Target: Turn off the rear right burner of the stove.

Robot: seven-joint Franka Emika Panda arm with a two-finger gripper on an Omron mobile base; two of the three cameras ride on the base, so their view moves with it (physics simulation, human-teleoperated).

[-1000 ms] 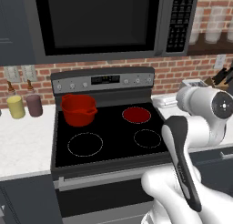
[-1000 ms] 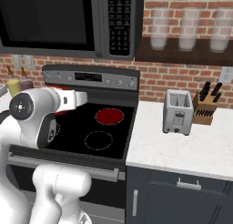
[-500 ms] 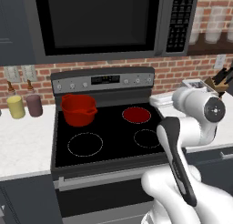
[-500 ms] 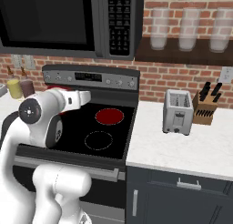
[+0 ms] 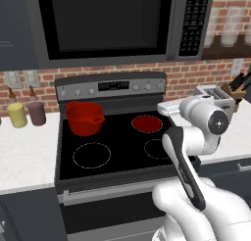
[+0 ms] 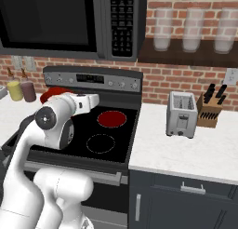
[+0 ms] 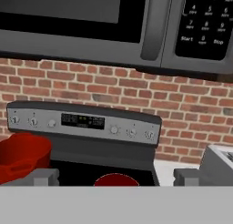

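The stove (image 5: 112, 137) is black on top, with a grey back panel (image 5: 110, 88) that has small knobs (image 7: 131, 132) and a little screen (image 7: 83, 121). The rear right burner (image 5: 147, 122) glows red. It sits at the far right of the stove top, right of the red pot (image 5: 84, 117). The hand view also shows the burner (image 7: 116, 180) low down, just under the knobs.

The end effector (image 7: 116, 177) points at the back panel. Its two grey fingertips (image 7: 44, 176) stand wide apart, with nothing between them, so it is open and holds nothing.

Compared with a second ago, the arm (image 5: 201, 130) has come closer to the stove. Its round white joint now sits lower and more over the right side of the stove. The burner is red like before.

On the table (image 6: 195, 149) to the right stand a toaster (image 6: 181, 114) and a knife block (image 6: 211, 109). A microwave (image 5: 112, 24) hangs above the stove.
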